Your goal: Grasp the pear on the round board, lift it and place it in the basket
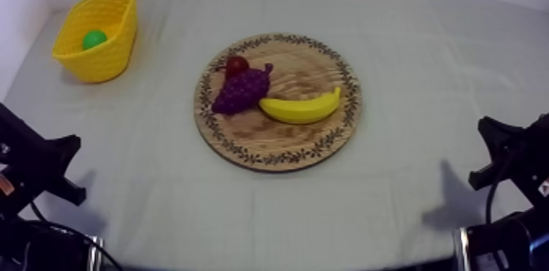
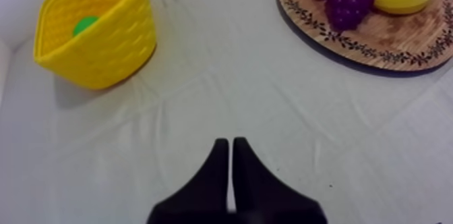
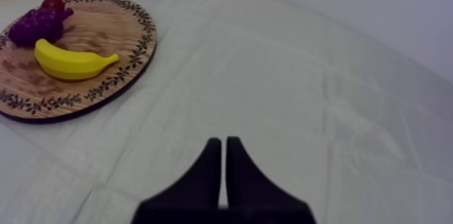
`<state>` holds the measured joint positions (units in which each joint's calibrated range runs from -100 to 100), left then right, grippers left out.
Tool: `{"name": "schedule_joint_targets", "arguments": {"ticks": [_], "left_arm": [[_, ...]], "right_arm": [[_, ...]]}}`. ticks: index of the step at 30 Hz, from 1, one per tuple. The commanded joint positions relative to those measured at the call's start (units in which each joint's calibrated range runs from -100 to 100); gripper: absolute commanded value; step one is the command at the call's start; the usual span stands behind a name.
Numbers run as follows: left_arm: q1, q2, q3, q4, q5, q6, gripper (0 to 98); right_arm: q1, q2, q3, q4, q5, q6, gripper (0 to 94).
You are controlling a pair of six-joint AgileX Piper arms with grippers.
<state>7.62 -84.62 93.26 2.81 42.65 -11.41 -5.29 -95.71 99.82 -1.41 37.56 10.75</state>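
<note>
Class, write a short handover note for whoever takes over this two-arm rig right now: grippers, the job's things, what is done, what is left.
Left gripper: shut on nothing, low at its side over the cloth.
Right gripper: the same.
Pear: inside the yellow basket, far left.
Wooden board: holds grapes, banana, small red fruit.
Done: pear is in the basket.
Left: nothing visible.

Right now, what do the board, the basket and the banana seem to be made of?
Board: looks like wood, matt, with visible grain and a dark leaf pattern round the rim.
Basket: probably moulded plastic, even yellow, with a woven-look relief.
Banana: likely plastic or foam, smooth, evenly yellow; which one is unclear.
</note>
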Motion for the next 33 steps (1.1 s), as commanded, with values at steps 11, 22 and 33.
{"name": "schedule_joint_targets", "arguments": {"ticks": [11,22,33], "left_arm": [[-0.56,-14.88,4.02,-3.42,-2.89,10.81,0.1],[-4.26,-15.37,5.26,-4.29,-6.06,16.68,0.1],[-4.25,-15.38,6.06,-4.64,-8.56,20.98,0.1]], "right_arm": [[0.01,-0.04,-0.05,0.02,0.02,-0.02,0.4],[0.00,-0.04,-0.05,0.02,0.02,-0.03,0.4],[0.00,-0.04,-0.05,0.02,0.02,-0.03,0.4]]}}
